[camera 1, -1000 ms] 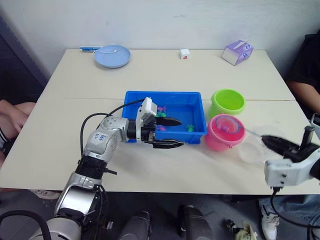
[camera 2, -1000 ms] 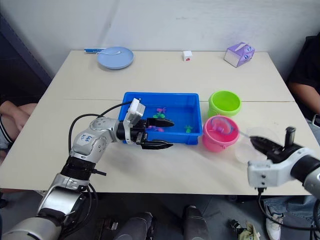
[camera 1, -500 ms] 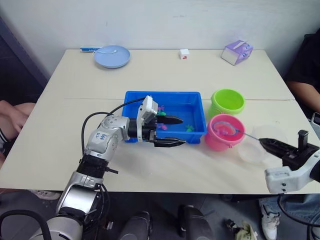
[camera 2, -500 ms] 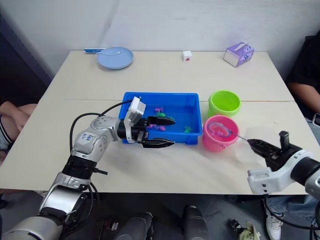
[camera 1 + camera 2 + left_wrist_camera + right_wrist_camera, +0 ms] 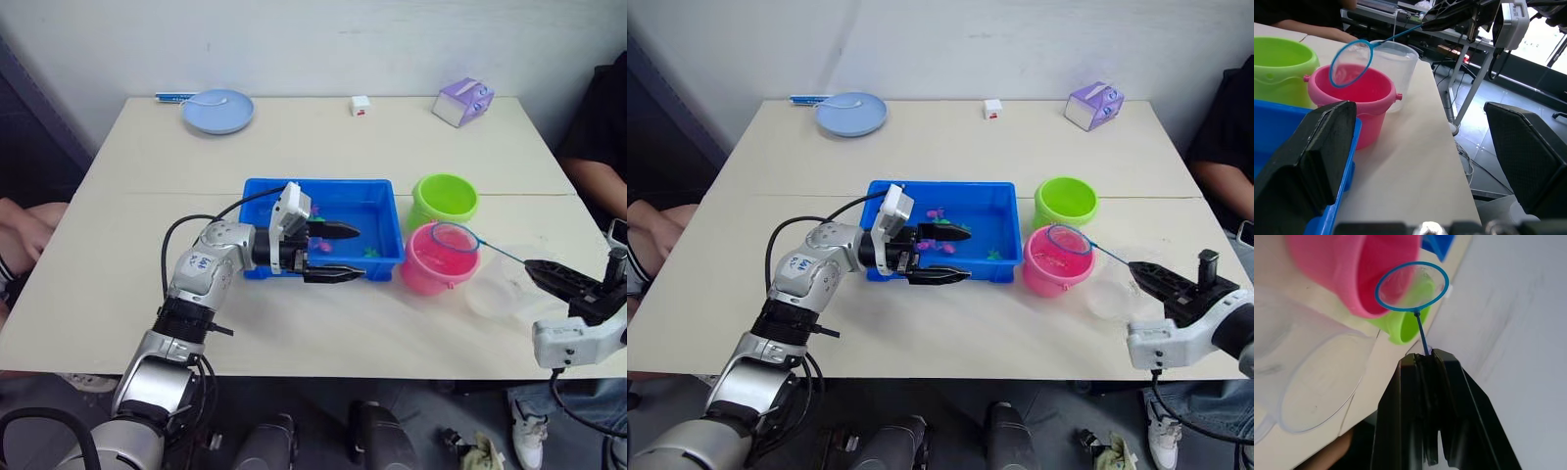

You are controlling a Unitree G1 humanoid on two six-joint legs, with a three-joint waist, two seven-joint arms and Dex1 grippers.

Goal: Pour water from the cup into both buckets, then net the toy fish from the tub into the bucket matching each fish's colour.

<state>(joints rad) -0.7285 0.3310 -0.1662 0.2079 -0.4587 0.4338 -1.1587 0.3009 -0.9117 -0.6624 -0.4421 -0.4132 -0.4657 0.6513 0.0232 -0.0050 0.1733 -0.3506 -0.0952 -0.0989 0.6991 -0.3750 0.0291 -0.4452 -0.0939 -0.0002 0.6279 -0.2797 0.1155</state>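
Observation:
The blue tub (image 5: 257, 196) sits mid-table with tiny pink fish (image 5: 939, 212) and green fish (image 5: 993, 255) inside. To its right stand the lime green bucket (image 5: 446, 199) and the pink bucket (image 5: 431, 269), with the clear cup (image 5: 500, 294) further right. My right gripper (image 5: 537, 268) is shut on the net's thin handle. The blue net hoop (image 5: 455, 238) hangs just above the pink bucket's right rim. My left gripper (image 5: 361, 254) is open, straddling the tub's front wall with one finger over the tub and one outside it.
A pale blue plate (image 5: 217, 110) with a spoon, a small white cube (image 5: 361, 105) and a purple box (image 5: 465, 102) lie along the far edge. A person (image 5: 600, 137) sits at the right; a person's hand (image 5: 24, 230) shows at the left.
The net hoop has lifted out of the pink bucket to just above its right rim as my right gripper drew back and up. The left gripper edged slightly right.

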